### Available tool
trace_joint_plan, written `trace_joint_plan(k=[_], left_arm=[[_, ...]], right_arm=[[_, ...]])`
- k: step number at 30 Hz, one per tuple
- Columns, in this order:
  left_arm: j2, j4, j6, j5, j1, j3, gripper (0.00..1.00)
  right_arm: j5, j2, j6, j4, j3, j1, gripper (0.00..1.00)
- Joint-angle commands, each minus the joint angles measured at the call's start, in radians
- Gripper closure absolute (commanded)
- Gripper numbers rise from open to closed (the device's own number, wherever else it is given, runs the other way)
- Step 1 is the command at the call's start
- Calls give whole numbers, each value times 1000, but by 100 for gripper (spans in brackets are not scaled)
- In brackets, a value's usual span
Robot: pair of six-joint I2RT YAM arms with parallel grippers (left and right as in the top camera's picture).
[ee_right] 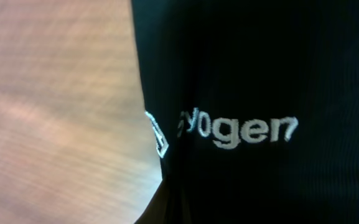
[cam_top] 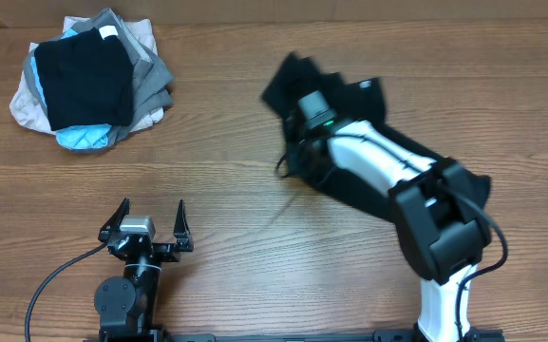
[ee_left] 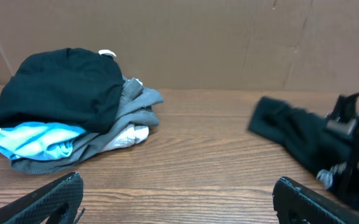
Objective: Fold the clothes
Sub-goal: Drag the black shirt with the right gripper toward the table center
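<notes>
The wooden table [cam_top: 236, 123] runs wide and bare-grained, with a plain brown board wall [ee_left: 198, 43] behind its far edge. I count 2 arms, 1 loose shirt and 1 pile. The pile of garments [cam_top: 88, 81] sits at the far left corner, with a black piece on top and grey, beige and light-blue layers showing beneath it. The black shirt [cam_top: 288, 84] lies rumpled right of centre, well apart from the pile. The right gripper [cam_top: 302, 119] is down on the shirt, and the arm hides its fingers from above. Its own camera is filled with black cloth, 1 line of white lettering [ee_right: 238, 129] and 1 small white logo [ee_right: 157, 134] at the fabric's edge, so I cannot tell whether it is clamped or spread. The left gripper [cam_top: 152, 209] rests near the front edge, its 2 fingers [ee_left: 48, 199] spread wide and holding nothing.
</notes>
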Motion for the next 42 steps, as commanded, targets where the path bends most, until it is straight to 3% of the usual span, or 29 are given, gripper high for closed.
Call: trace_joint_plan(k=[1,7,13,14,15,16,17,19,22,27,33,42], left_arm=[[-11,-1,-3,-6,6,-4,0],[-11,-1,-3,-6,6,-4,0],[-11,-1,-3,-6,6,-4,0],[-11,-1,-3,-6,6,-4,0],[-11,-1,-3,-6,6,-4,0],[-11,-1,-3,-6,6,-4,0],[-11,-1,-3,-6,6,-4,0],[-11,-1,-3,-6,6,-4,0],[-11,-1,-3,-6,6,-4,0],[-11,-1,-3,-6,6,-4,0],[-11,-1,-3,-6,6,-4,0],[-11,-1,-3,-6,6,-4,0]], right_arm=[[-33,10,127,-51,-16,110,96],[18,-66,261,-111,-15,205,96],[-11,-329,279,-171,-14,189,96],[-6,-383,265,-177,-14,185,87],[4,-423,252,-182,-14,180,72],[40,-472,243,-192,-14,174,30],[93,-510,244,-205,-14,168,9],[213,-579,246,-248,-14,152,2],[308,-641,282,-328,-14,103,0],[304,-649,338,-443,-25,-75,0],[116,-610,336,-396,-95,-231,0],[6,-541,370,-232,-256,-208,0]])
